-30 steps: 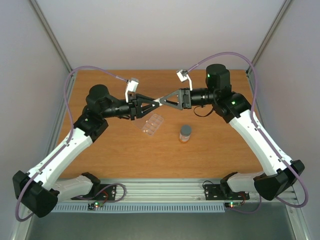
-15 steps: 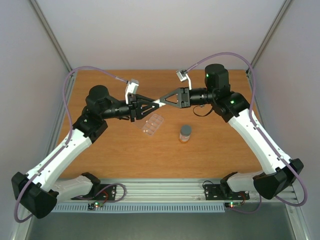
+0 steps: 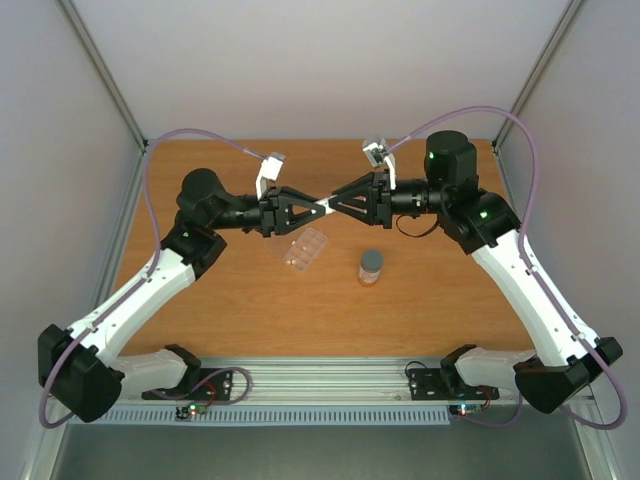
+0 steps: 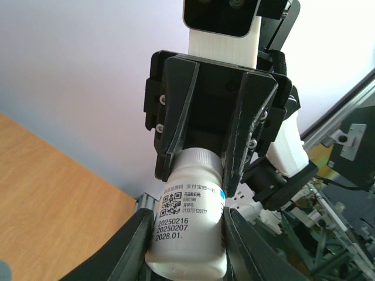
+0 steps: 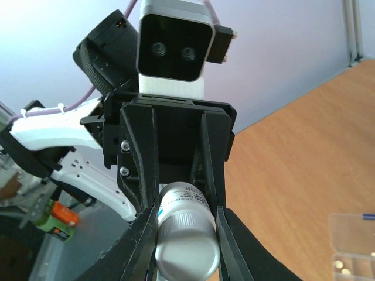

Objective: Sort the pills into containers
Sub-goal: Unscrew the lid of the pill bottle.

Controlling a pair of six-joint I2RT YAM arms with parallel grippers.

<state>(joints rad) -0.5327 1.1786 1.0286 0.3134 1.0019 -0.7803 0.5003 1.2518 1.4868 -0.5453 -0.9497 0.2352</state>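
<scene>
you are seeing the left gripper (image 3: 316, 208) clamping the white bottle (image 4: 187, 228) by its labelled body and the right gripper (image 3: 339, 204) clenching its other end. the pill box (image 3: 305, 248) is lying on the table (image 3: 250, 310), near the grey-capped vial (image 3: 371, 266).

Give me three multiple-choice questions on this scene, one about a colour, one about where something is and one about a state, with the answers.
1. What colour is the cap of the small bottle standing on the table?
A) grey B) red C) green
2. Where is the white bottle?
A) lying by the arm bases B) in the air between both grippers C) standing at the far edge
3. How is the right gripper?
A) wide open and empty B) shut on the white bottle C) shut on the small bottle

Answers:
1 A, the top view shows a grey cap.
2 B, the left gripper and the right gripper hold its two ends.
3 B, its fingers press the bottle's sides.
</scene>
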